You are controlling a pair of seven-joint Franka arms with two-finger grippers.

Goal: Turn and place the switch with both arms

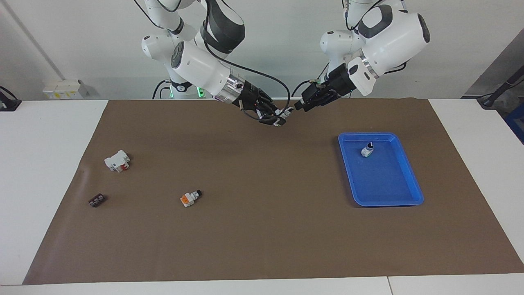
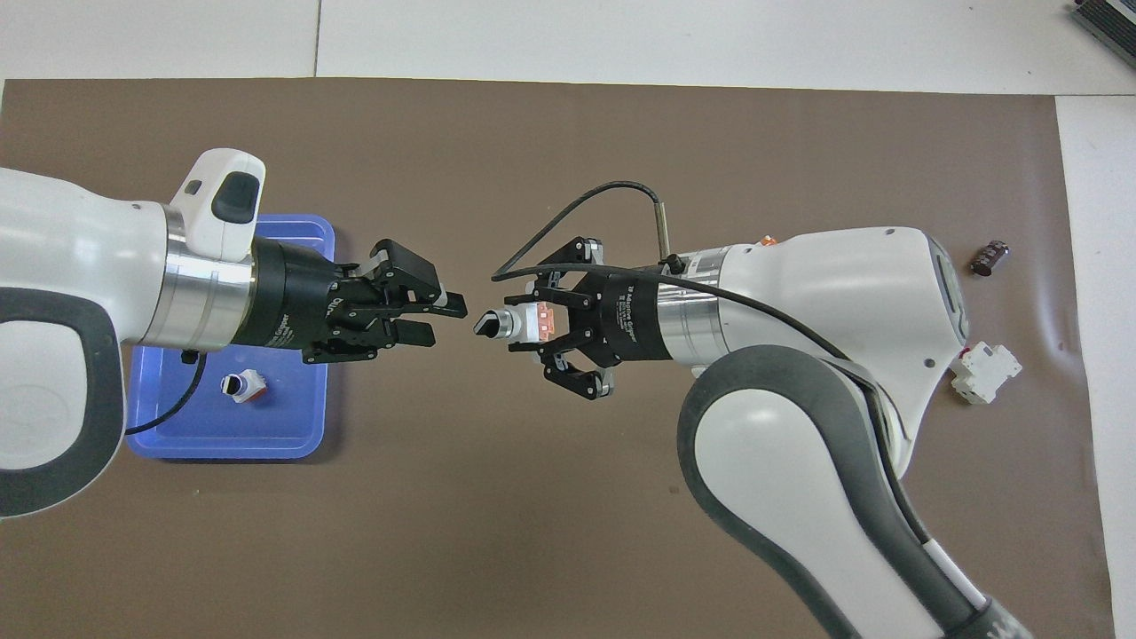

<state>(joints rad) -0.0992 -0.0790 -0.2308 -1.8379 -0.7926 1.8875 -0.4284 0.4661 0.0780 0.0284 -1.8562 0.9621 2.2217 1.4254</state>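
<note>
My right gripper [image 1: 281, 117] [image 2: 525, 325] is shut on the switch [image 1: 285, 113] [image 2: 534, 321], a small white block with an orange face. It holds the switch in the air over the brown mat, midway between the two arms. The switch's knob end points toward my left gripper [image 1: 301, 105] [image 2: 437, 319]. My left gripper is open and level with the switch. It is a short gap from the knob and does not touch it. The switch's orange face shows plainly from overhead.
A blue tray [image 1: 385, 184] [image 2: 160, 426] at the left arm's end holds a white black-knobbed switch [image 1: 367, 150] [image 2: 241, 386]. An orange-white switch with a black tip [image 1: 190, 198], a white and red block [image 1: 117, 160] [image 2: 985, 373] and a small dark part [image 1: 96, 200] [image 2: 991, 257] lie toward the right arm's end.
</note>
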